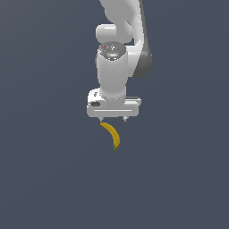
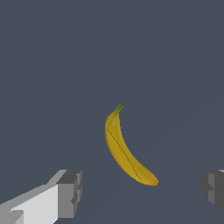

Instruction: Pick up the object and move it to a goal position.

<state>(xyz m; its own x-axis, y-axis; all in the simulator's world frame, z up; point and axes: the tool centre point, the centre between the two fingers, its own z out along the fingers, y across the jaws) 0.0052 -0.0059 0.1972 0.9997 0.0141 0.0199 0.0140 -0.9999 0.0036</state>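
One banana (image 2: 124, 151) lies below your gripper (image 2: 140, 192), between its widely parted fingers (image 2: 69, 192) and touching neither; you have nothing grasped, and its green tip points away.

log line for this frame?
phase: pre-grasp | gripper: open, empty, above banana | banana: on surface, not held | goal: not visible

Yellow banana (image 2: 124, 151) on grey surface, hand (image 2: 140, 192) fingers (image 2: 70, 192) spread wide
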